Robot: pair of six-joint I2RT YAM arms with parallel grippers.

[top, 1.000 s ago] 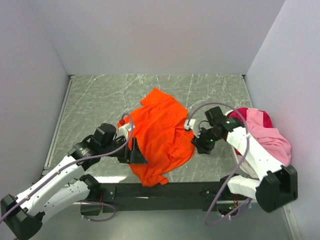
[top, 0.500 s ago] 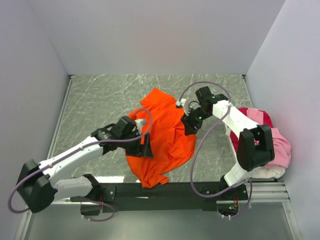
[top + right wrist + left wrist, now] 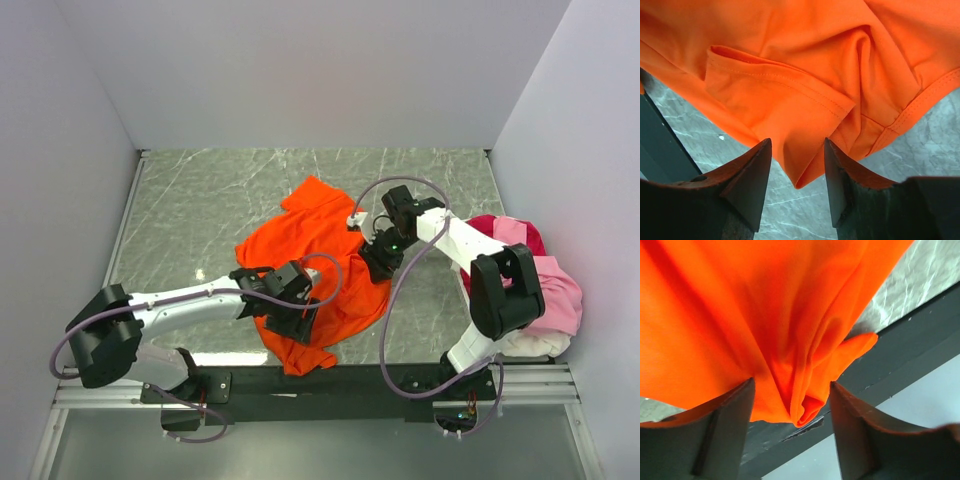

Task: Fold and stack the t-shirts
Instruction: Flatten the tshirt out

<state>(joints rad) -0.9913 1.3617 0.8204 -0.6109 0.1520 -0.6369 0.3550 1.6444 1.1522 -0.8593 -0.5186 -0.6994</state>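
At the lower left of centre in the top view, the left gripper (image 3: 297, 320) sits on the near edge of the orange t-shirt (image 3: 320, 245). The shirt lies crumpled mid-frame on the marbled green table (image 3: 200, 210), just above the black rail (image 3: 340, 380). The left wrist view shows a bunched fold of the cloth between open jaws, not yet pinched. Right of centre, the right gripper (image 3: 378, 262) is at the shirt's right edge, its jaws part open around a hemmed fold, not yet clamping it. At the far right, against the wall, lies the heap of t-shirts (image 3: 545, 285), pink and magenta-red with white at its lower end.
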